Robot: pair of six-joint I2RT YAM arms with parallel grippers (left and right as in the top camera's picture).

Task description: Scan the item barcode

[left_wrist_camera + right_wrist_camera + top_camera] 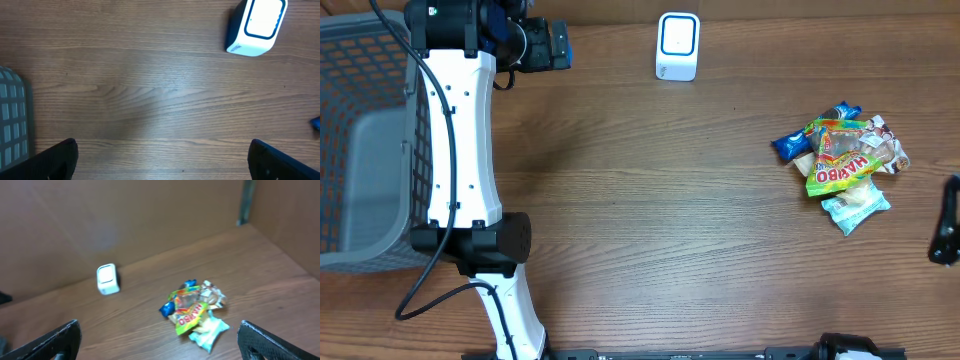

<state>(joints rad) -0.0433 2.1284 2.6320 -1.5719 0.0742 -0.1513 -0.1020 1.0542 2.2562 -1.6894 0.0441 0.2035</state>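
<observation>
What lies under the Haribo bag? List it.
Poking out from beneath the Haribo bag: a blue wrapper, a pale blue packet, a brown-and-white packet. Their covered parts, and anything wholly underneath, cannot be seen.

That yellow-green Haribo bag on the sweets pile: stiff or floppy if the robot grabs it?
Probably floppy: the Haribo bag looks like thin, crinkled film, so it would likely sag from a pinch. Its seemingly glossy surface may be slippery. It lies on other packets, so pushing it would probably shift them too.
</observation>
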